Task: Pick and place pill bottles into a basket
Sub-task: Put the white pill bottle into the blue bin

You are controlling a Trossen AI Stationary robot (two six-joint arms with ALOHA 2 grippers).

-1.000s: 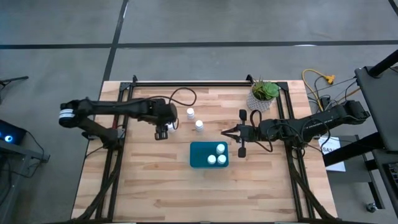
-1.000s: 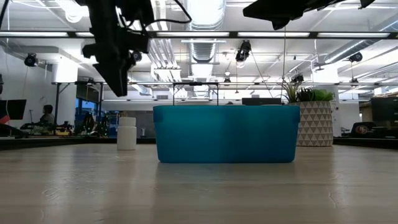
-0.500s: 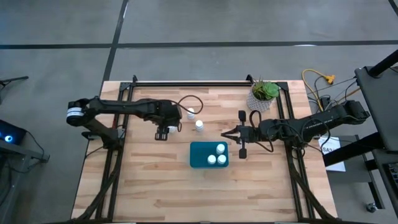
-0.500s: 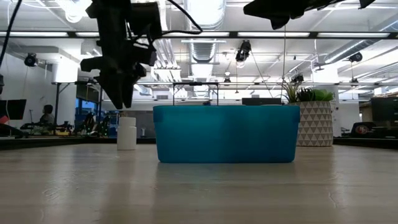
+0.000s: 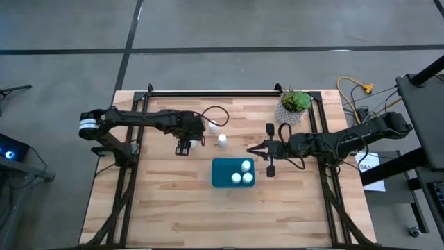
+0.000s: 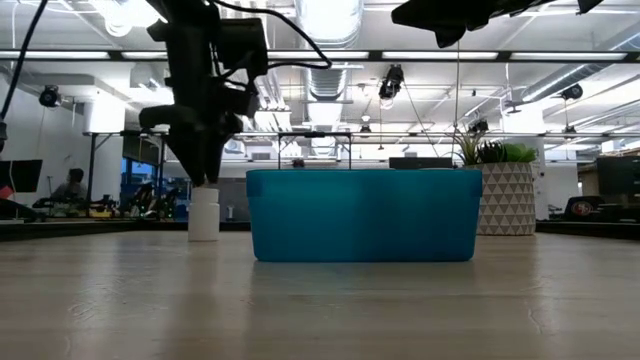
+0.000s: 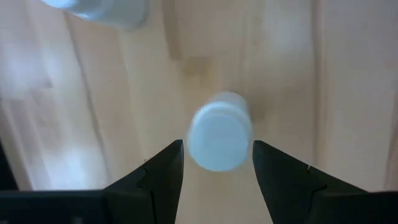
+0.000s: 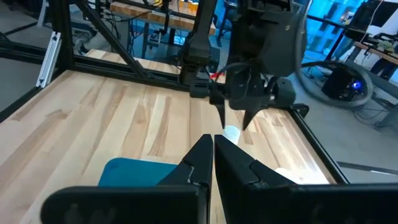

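Observation:
Three white pill bottles stand on their bases on the wooden table behind the teal basket (image 5: pixel 223 173): one (image 5: pixel 214 129) under my left gripper, two (image 5: pixel 222 140) just to its right. Three more bottles (image 5: pixel 242 173) stand inside the basket. My left gripper (image 7: pixel 217 144) points down, open, with a finger on either side of the first bottle's cap (image 7: pixel 219 138) and apart from it. In the low view its fingertips (image 6: pixel 205 180) hang just above that bottle (image 6: pixel 203 215). My right gripper (image 5: pixel 254 148) hovers shut to the right of the bottles, holding nothing.
A white patterned plant pot (image 5: pixel 294 107) stands at the far right of the table. The other two loose bottles are close beside my left gripper. Black frame rails run along the table's left, right and far sides. Bare wood lies in front of the basket.
My left gripper has gone down and toward the table's right edge, coming over a loose bottle, and has rolled about its own axis. Its fingers have stayed open. The bottles and my right arm have kept still.

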